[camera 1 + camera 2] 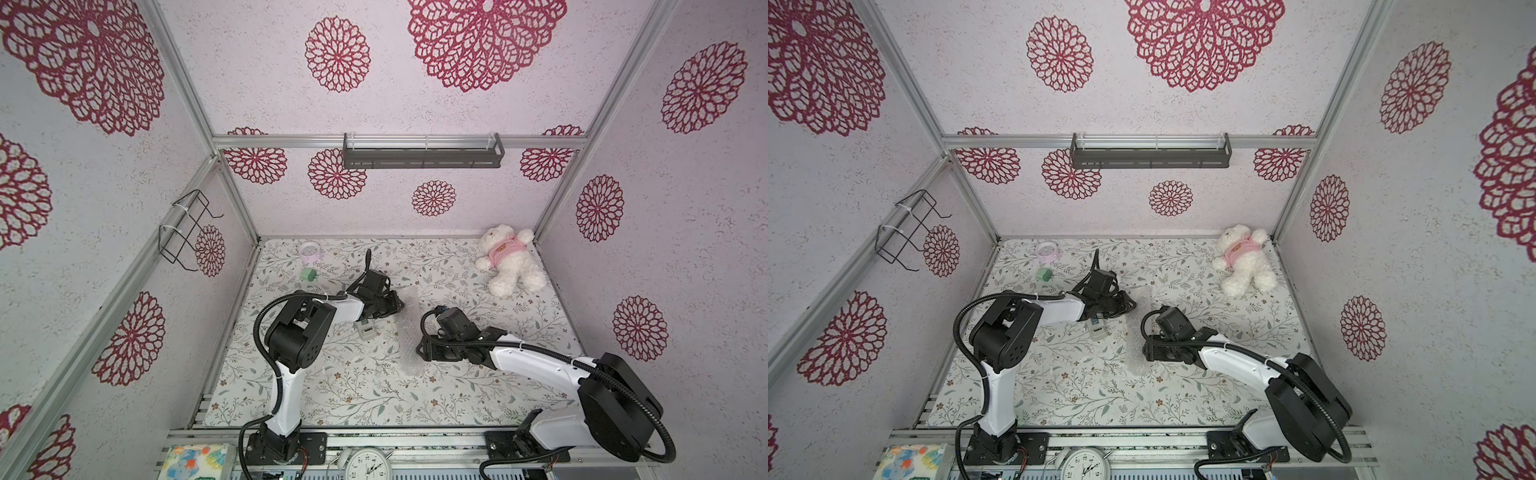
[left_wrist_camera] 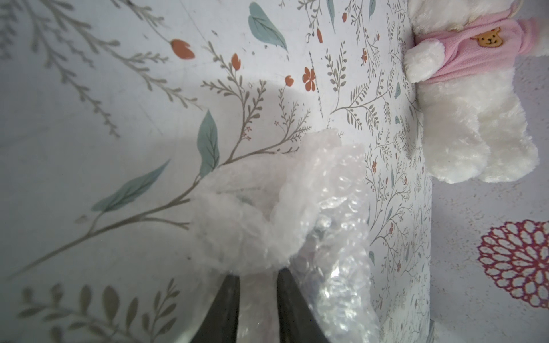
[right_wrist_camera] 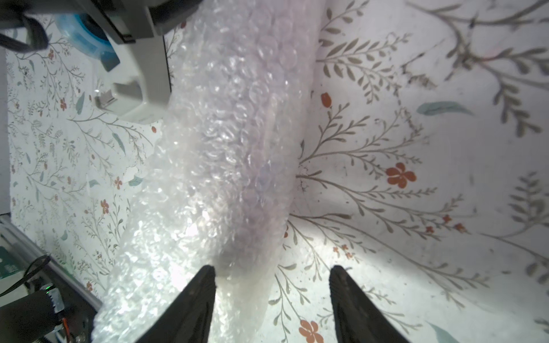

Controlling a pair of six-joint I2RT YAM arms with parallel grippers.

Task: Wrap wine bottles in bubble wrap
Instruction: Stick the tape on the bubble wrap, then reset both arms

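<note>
The bubble wrap (image 1: 405,332) (image 1: 1136,332) lies mid-table as a whitish, crinkly rolled tube, running from far to near. The wine bottle shows only as a dim purplish shape (image 3: 255,213) through the wrap. My left gripper (image 1: 398,305) (image 2: 258,276) is at the tube's far end, its narrow jaws shut on the bunched bubble wrap (image 2: 252,213). My right gripper (image 1: 419,351) (image 3: 271,270) is open beside the tube's near part. One of its fingers (image 3: 196,297) rests on the wrap (image 3: 231,133); the other is over bare table.
A white-grey tape dispenser (image 1: 365,330) (image 3: 133,89) with a blue roll sits just left of the tube, under my left arm. A white teddy bear (image 1: 511,259) (image 2: 463,118) lies at the back right. A green cube (image 1: 308,275) and a pink round item (image 1: 309,251) are at the back left.
</note>
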